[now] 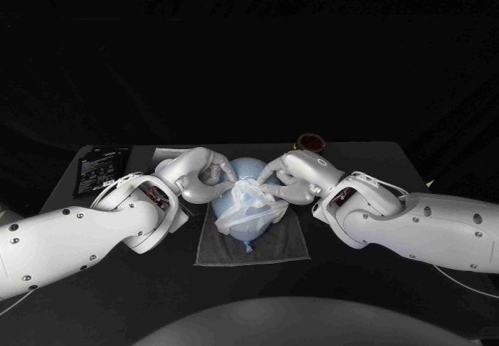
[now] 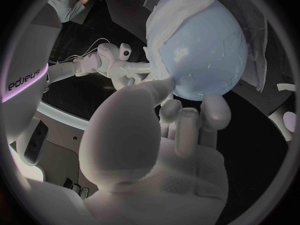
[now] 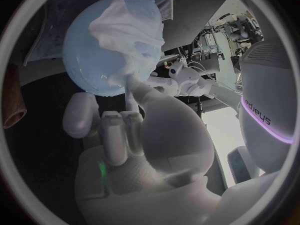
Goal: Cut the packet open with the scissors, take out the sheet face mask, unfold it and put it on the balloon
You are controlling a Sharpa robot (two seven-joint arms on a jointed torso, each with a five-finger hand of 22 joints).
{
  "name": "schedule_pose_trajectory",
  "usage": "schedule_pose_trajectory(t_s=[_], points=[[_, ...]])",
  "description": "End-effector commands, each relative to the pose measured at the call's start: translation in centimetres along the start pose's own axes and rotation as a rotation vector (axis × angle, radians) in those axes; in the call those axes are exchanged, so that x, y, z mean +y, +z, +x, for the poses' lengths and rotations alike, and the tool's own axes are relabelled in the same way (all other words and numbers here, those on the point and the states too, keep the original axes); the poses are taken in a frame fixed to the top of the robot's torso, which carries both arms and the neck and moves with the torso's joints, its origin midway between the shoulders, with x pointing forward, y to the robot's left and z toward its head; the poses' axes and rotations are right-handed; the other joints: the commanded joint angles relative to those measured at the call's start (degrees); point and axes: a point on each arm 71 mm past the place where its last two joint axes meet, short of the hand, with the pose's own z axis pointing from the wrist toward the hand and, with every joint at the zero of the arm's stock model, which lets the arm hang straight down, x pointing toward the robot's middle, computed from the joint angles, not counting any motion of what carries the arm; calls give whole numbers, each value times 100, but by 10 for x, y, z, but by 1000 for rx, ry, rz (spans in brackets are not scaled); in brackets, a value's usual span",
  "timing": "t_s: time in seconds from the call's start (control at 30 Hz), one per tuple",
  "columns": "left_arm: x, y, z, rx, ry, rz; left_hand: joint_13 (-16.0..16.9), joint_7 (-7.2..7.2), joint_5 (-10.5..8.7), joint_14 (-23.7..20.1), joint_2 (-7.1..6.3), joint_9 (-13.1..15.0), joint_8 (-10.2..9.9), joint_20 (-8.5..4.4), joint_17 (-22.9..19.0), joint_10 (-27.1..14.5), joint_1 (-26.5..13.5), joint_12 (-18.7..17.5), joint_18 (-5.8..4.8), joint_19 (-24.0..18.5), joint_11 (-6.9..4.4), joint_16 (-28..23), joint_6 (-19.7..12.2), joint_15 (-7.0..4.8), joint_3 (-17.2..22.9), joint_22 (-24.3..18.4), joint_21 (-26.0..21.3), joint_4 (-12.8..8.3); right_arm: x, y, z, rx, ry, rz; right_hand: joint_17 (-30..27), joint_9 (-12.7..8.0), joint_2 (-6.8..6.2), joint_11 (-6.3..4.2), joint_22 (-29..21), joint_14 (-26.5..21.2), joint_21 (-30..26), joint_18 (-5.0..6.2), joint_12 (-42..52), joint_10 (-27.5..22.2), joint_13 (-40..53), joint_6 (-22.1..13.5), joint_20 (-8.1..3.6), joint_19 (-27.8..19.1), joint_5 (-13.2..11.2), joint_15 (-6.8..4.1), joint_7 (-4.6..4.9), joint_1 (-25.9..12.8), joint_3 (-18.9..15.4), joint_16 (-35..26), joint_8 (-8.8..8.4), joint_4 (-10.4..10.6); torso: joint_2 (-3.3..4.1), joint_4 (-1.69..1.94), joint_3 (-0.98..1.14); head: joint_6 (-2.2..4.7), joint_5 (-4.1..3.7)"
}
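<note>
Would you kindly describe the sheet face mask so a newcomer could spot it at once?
At the middle of the black table lies a grey towel with a pale blue balloon on it. The mask is draped over that balloon: thin, white and wrinkled against its smooth blue skin.

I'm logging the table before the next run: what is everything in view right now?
Balloon: one, light blue, lying on the towel, mid-table.
Sheet mask: one, white, draped over the balloon.
Towel: one, grey, under the balloon.
Flat printed item: one, black with white print, far left.
White piece: one, beside the printed item; unclear what it is.
Reddish thing: one, at the far edge; unclear what it is.
Table: one, black.
Left hand: silver, at the balloon's left side.
Right hand: silver, at the mask, right side.
</note>
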Motion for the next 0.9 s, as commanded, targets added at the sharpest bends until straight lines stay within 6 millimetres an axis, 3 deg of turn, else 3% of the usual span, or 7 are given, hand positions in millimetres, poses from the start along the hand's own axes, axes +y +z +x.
schedule_pose_trajectory(t_s=[0.03,0.13,0.27,0.57,0.77,0.9], points=[[-2,0,1,9,-19,11,-9,22,15,271,-3,12,43,-2,479,44,-64,-3,-43,16,10,9,13,-9,52,-18,20,-4,3,0,-2,-43,-18,-33,1505,46,80,-36,838,594,59,-20,20,596,1510,-27,9,64,5,-40,-6,-34,98,24,59,23,2,-1,2,1,-4],[-2,0,1,5,-41,16,-111,42,14,248,25,29,43,9,421,-46,-164,-74,-32,-30,32,-15,-65,10,79,-75,-14,-16,2,-1,-5,-85,15,-12,1505,87,46,-44,854,594,119,-31,20,596,1510,-30,2,97,4,-47,-15,-71,206,24,111,33,2,0,4,1,1],[-3,-1,0,-3,-80,28,-697,88,7,154,27,17,-42,56,202,-535,-430,-453,19,-233,91,-106,-329,66,-1,-327,-173,47,0,-1,-8,-108,53,19,1505,121,18,-47,852,594,116,-29,20,596,1510,-43,-3,97,4,-51,-18,-96,299,24,149,35,1,-1,4,1,3],[-3,-1,-1,-1,-131,37,-823,233,11,44,-241,-120,-296,190,25,-743,-1363,-462,61,-415,237,-180,-647,206,-851,-566,-374,668,-6,3,-16,-133,100,79,1505,161,-14,-49,848,594,104,-27,20,596,1510,-64,-6,91,5,-52,-19,-137,407,24,193,48,0,3,-1,1,1],[-2,0,0,5,-137,27,-820,217,8,35,-223,-165,-337,214,26,-789,-1442,-429,68,-407,247,-172,-655,198,-1440,-594,-409,938,-5,4,-18,-137,112,84,1505,185,-30,-50,848,594,108,-27,20,596,1510,-78,-8,92,4,-54,-20,-160,473,24,219,53,4,2,1,1,9],[-1,0,0,10,-137,15,-822,221,12,31,-135,-188,-353,210,24,-806,-1422,-418,70,-400,234,-169,-654,208,-1741,-604,-421,967,-3,4,-19,-137,118,77,1505,185,-30,-50,848,594,108,-27,20,596,1510,-78,-8,92,4,-54,-20,-160,473,24,219,53,3,2,0,1,9]])
